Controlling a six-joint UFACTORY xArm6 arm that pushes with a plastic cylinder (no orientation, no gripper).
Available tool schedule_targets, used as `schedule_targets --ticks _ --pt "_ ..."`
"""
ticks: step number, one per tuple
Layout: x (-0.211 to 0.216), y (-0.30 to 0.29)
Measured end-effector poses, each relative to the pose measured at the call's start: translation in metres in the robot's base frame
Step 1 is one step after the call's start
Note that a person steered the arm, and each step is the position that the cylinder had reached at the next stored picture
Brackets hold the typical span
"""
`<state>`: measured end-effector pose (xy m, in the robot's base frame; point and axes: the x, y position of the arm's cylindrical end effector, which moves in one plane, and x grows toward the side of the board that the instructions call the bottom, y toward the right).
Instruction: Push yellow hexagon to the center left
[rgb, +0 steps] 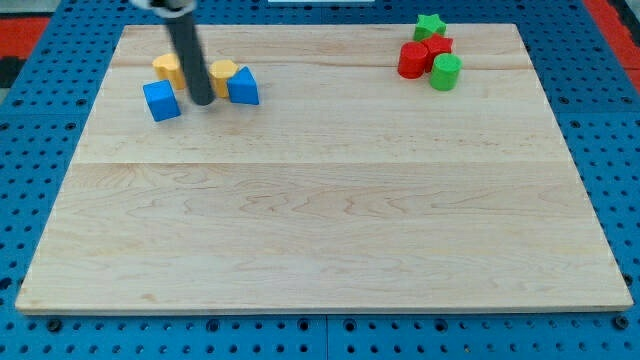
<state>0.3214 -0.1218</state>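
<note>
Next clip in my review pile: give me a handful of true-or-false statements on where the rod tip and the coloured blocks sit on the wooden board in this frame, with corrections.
1. My tip is between the blue cube and the blue triangular block. True.
2. The green star block lies at the view's bottom left. False: it is at the view's top right.
3. Two yellow blocks sit near the rod, one on each side. True.
4. The red blocks are beside the blue ones. False: they cluster with the green cylinder at the view's top right.
5. The light wooden board holds blocks across its lower half. False: all blocks lie near its top edge.
</note>
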Motion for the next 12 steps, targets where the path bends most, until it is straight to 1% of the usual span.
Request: schedule_targets --ticks 1,2,3,4,5,6,7,8,9,10,11,12 --pt "-0.033 0.003" --pt "-0.060 -0.009" --pt "-0.065 -0.040" --pt "-0.093 -0.038" --pt "-0.129 0.000" --pt "-0.112 0.062" --pt "-0.077 0.056" --pt "-0.069 0.036" --pt "-0.107 0.054" --pt "-0.128 0.051" --pt "-0.083 0.032" --pt "-0.061 0.015"
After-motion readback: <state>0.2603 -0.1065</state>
